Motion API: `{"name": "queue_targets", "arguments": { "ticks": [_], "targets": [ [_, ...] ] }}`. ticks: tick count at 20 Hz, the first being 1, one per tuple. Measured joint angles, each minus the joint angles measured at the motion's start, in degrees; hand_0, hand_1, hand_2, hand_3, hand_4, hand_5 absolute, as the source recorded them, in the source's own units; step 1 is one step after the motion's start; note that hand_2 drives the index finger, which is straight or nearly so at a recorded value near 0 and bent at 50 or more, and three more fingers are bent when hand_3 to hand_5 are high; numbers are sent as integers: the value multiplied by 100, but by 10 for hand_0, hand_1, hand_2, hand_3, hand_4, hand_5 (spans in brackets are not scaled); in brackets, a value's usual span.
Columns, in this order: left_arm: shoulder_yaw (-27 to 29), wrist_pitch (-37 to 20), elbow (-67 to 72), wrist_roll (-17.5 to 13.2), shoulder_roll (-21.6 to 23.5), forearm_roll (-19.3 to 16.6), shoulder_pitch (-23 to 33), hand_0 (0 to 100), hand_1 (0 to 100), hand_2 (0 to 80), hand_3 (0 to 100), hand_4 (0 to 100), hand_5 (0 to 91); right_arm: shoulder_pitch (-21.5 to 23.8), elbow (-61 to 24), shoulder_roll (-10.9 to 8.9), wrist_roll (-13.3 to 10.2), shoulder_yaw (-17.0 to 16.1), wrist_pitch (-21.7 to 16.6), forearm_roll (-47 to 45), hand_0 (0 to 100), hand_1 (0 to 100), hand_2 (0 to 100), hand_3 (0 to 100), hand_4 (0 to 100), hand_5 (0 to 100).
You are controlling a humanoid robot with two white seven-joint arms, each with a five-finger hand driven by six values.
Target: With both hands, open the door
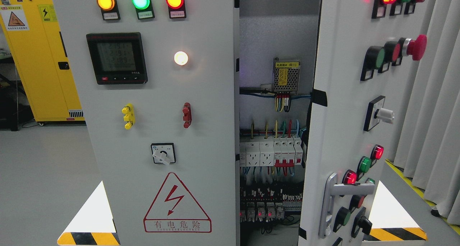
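The grey electrical cabinet fills the view. Its left door (pixel 161 106) faces me and carries four lit lamps, a meter (pixel 116 58), a rotary switch (pixel 163 153) and a red warning triangle. The right door (pixel 345 106) is swung out toward me, with a silver lever handle (pixel 330 203) low on it and several push buttons. Between the doors a gap shows the inside (pixel 275 138), with breakers, sockets and coloured wires. Neither of my hands nor any arm is in view.
A yellow safety cabinet (pixel 39 55) stands at the back left on the grey floor. A pale curtain (pixel 431 106) hangs at the right, with a yellow floor line below it. White wedges with black-yellow stripes sit at lower left (pixel 90 221) and lower right (pixel 391 217).
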Motion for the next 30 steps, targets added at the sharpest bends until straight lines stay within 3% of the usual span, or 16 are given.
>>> {"name": "queue_targets", "arguments": {
  "ticks": [11, 17, 19, 25, 27, 30],
  "targets": [
    [2, -16, -58, 28, 0, 9, 19, 120, 556, 0, 0, 0, 0, 0, 0, 0, 0, 0, 0, 0, 0, 500, 40, 0, 0, 0],
    [12, -37, -846, -99, 39, 25, 495, 120, 556, 0, 0, 0, 0, 0, 0, 0, 0, 0, 0, 0, 0, 500, 40, 0, 0, 0],
    [17, -38, -1333, -399, 125, 34, 747, 120, 556, 0, 0, 0, 0, 0, 0, 0, 0, 0, 0, 0, 0, 500, 40, 0, 0, 0],
    [232, -29, -2997, -2482, 521, 75, 1297, 120, 556, 0, 0, 0, 0, 0, 0, 0, 0, 0, 0, 0, 0, 500, 40, 0, 0, 0],
    [372, -27, -3458, -2828, 653, 91, 1400, 120, 556, 0, 0, 0, 0, 0, 0, 0, 0, 0, 0, 0, 0, 500, 40, 0, 0, 0],
    [552, -21, -4192, -3035, 887, 140, 1640, 120, 556, 0, 0, 0, 0, 0, 0, 0, 0, 0, 0, 0, 0, 500, 40, 0, 0, 0]
  ]
}}
